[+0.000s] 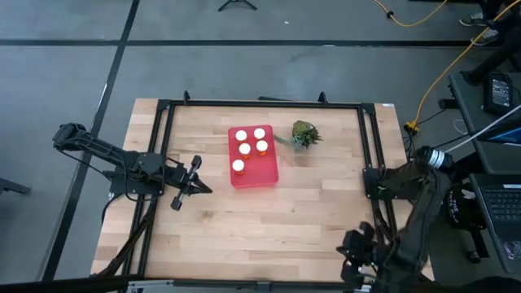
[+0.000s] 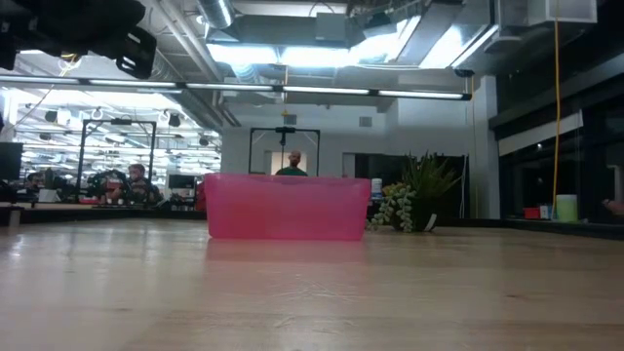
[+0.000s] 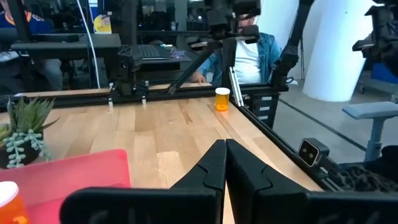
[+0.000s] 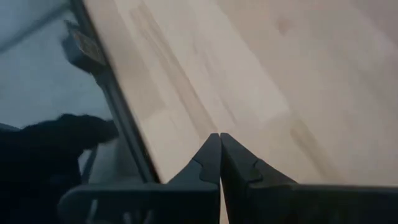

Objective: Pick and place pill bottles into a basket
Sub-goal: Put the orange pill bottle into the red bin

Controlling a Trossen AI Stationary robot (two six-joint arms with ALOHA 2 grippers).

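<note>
The basket, a red-pink tray (image 1: 264, 172), rests flat on the table's middle; it also shows in the low view (image 2: 288, 207) and the left wrist view (image 3: 74, 171). Several orange pill bottles with white caps (image 1: 244, 149) stand upright in it. One more bottle (image 3: 222, 98) stands on the table by the right-hand rail, seen only in the left wrist view. My left gripper (image 1: 205, 188) (image 3: 225, 149) is shut and empty, left of the tray. My right gripper (image 1: 356, 248) (image 4: 219, 140) is shut and empty near the table's near right corner.
A small green plant (image 1: 305, 134) stands right of the tray, also in the low view (image 2: 414, 205). A black frame (image 1: 260, 104) runs around the tabletop. A person (image 3: 249, 56) sits beyond the table's right edge.
</note>
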